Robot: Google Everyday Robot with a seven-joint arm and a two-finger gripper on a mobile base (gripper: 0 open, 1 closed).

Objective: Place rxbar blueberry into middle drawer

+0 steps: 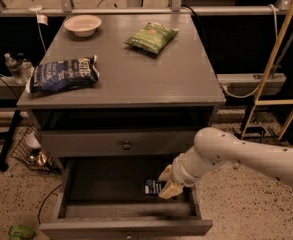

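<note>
Down inside the open middle drawer (106,184), toward its right side, hangs the pincer (167,183) with the rxbar blueberry (152,186) touching it. Whether it is clamped on the bar or released, I cannot tell. Carrying looks done; letting go and pulling clear are probably what is left.

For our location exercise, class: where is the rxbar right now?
In the camera view, the rxbar is inside the open drawer, toward its right side, right beside the gripper, which reaches in from the right.
</note>
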